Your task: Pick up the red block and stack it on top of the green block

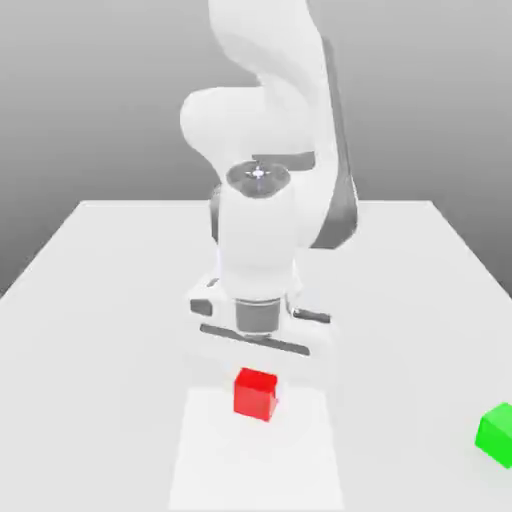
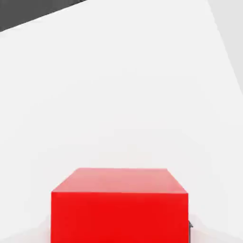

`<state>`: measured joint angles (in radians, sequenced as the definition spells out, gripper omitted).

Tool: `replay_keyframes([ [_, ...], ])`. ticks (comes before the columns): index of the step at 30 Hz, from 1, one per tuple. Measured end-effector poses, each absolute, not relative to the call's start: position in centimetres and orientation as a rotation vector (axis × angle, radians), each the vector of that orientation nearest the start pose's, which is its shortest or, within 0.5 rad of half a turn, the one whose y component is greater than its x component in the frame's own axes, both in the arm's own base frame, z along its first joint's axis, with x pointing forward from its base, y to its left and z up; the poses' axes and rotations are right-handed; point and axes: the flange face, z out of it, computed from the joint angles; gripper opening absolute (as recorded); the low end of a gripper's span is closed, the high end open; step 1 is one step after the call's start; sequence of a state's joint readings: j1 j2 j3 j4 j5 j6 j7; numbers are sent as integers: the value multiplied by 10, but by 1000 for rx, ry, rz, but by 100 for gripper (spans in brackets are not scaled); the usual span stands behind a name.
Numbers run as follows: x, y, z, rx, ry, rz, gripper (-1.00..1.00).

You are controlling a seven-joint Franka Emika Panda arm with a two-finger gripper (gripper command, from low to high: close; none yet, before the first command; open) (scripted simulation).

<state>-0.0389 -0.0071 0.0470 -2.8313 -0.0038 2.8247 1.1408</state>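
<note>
The red block point(image 1: 255, 398) is held above the white table, directly under the arm's hand. My gripper point(image 1: 257, 380) has come straight down over it, its white fingers on either side of the block. In the hand view the red block point(image 2: 119, 209) looms close, and a dark sliver of a fingertip point(image 2: 191, 230) presses against its side. The gripper is shut on the red block, which is held above the table. The green block point(image 1: 496, 434) lies apart at the exterior view's right edge, nearer the camera than the red one.
The white table point(image 1: 100, 300) spreads wide around both blocks. The arm's bulky white body point(image 1: 265, 150) rises behind the hand. A stretch of bare tabletop separates the red block from the green one.
</note>
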Motion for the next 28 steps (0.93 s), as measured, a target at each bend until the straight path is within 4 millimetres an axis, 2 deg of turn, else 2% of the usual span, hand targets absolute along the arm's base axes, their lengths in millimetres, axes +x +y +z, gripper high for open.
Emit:
replay_keyframes([
  [3,390,19,214,-2759,1528,-5,-100],
  [4,396,37,215,-2811,1435,-5,-100],
  [6,403,106,219,-2956,1119,-7,-100],
  [8,410,164,225,-3055,817,-7,-100],
  [11,414,240,234,-3129,420,-2,-100],
  [13,407,289,241,-3144,172,0,-100],
  [14,404,307,239,-3143,85,0,-100],
  [17,401,323,205,-3141,11,-1,-100],
  [18,400,324,191,-3141,5,0,100],
  [23,400,324,191,-3141,5,0,100],
  [24,399,324,184,-3141,1,0,100],
  [26,400,325,198,-3141,0,-1,100],
  [28,400,325,223,-3141,0,-2,100],
])
